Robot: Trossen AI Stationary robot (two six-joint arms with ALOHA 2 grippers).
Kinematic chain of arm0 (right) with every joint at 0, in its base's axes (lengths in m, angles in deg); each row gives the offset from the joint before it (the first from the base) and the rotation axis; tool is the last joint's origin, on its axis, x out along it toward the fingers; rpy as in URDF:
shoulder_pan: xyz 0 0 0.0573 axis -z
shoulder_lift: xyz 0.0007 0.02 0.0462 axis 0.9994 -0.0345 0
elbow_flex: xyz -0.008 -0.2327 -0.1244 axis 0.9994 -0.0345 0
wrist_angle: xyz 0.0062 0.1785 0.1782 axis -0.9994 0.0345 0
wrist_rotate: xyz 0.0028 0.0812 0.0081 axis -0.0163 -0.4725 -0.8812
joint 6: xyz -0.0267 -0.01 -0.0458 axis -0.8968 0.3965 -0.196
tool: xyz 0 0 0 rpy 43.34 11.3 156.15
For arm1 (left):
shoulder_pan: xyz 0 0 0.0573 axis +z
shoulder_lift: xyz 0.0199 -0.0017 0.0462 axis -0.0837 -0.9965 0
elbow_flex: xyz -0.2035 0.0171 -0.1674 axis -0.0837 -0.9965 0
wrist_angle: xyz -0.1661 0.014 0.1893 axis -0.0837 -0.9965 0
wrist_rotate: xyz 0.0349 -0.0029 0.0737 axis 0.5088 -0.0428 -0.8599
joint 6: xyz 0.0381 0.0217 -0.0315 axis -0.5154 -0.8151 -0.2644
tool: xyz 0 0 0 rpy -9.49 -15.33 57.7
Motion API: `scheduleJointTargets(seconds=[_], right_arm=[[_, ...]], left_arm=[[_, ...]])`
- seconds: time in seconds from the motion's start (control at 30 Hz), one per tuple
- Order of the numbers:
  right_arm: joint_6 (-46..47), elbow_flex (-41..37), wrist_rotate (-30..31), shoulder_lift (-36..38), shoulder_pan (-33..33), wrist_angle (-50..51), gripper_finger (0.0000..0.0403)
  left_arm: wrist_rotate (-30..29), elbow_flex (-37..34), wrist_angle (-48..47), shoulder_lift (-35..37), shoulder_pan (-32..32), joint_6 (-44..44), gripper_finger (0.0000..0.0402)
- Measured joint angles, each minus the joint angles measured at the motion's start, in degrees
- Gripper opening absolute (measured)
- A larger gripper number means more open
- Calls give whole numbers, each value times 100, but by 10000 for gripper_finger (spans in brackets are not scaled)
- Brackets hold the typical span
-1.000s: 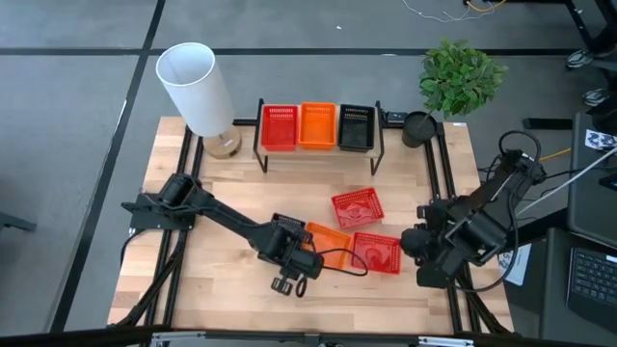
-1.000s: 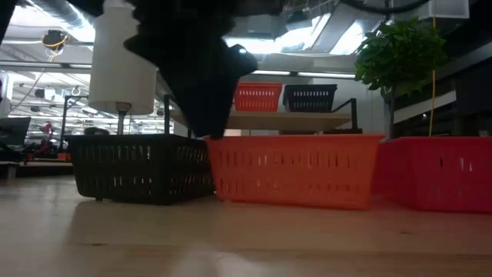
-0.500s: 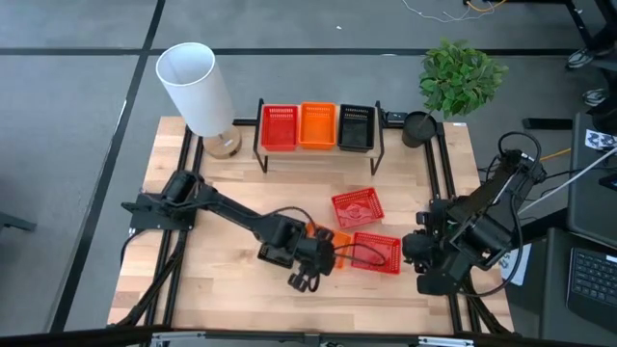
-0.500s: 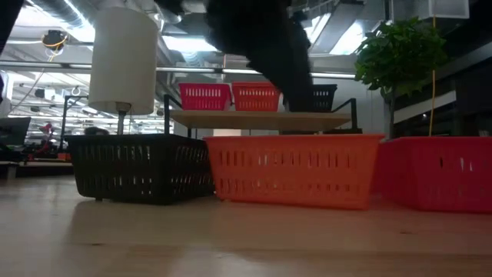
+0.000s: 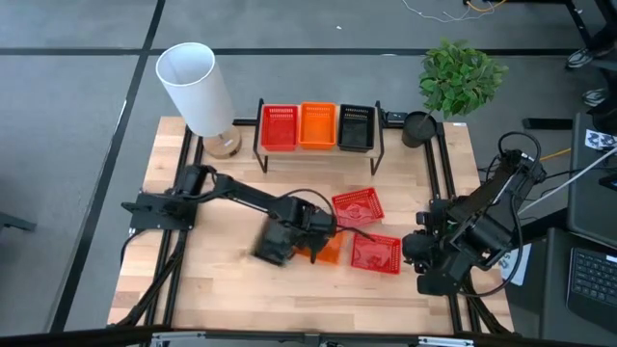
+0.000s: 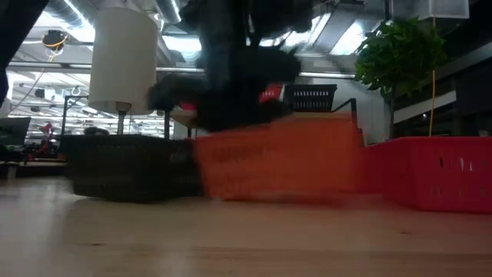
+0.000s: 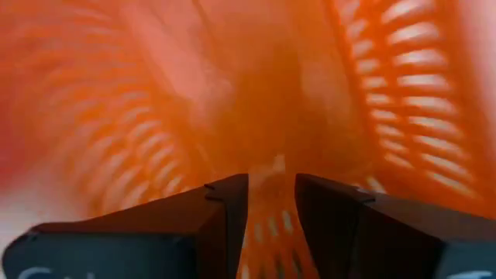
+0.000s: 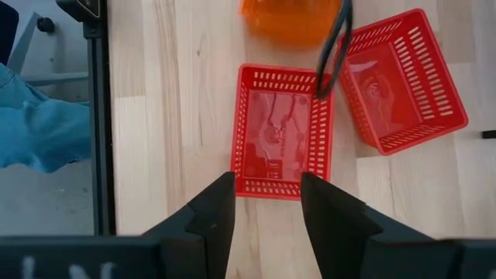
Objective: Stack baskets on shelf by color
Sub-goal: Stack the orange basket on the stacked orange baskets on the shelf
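Since half a second ago the left end effector [image 5: 318, 239] has swung from the lower middle of the high view up toward the centre, and the orange basket [image 5: 326, 247] has shifted with it; in the low view that basket [image 6: 278, 159] now shows as a blur where it earlier sat sharp. In the left wrist view the two fingers [image 7: 225, 205] are part open inside the orange basket.

Counted in the high view: three baskets on the shelf [image 5: 318, 147] at upper centre, red [image 5: 280, 126], orange [image 5: 318, 125] and black [image 5: 356, 126] side by side; two loose red baskets [image 5: 358, 206] [image 5: 376, 253] right of centre; one black basket [image 5: 273, 241] just left of the loose orange one.

The right end effector [image 5: 424, 258] waits at the desk's [image 5: 193, 299] right edge, fingers [image 8: 213, 209] parted and empty. The desk's lower strip lies bare.
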Motion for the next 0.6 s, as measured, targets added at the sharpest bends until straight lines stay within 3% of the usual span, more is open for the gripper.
scheduleJointTargets(seconds=[0.1,0.2,0.33,0.5,0.6], right_arm=[[-10,0,0,0,1,2,145],[-13,-1,1,0,0,1,145],[-15,-2,0,2,0,9,145],[-17,-2,0,2,1,10,145],[-21,-2,-2,2,1,11,145]], left_arm=[[-43,-8,187,-134,-7,36,101],[-100,10,548,-224,-11,622,101],[-120,12,1090,-254,-4,2278,101],[-76,8,1416,-258,-2,5251,101],[74,8,1398,-261,-13,5978,101]])
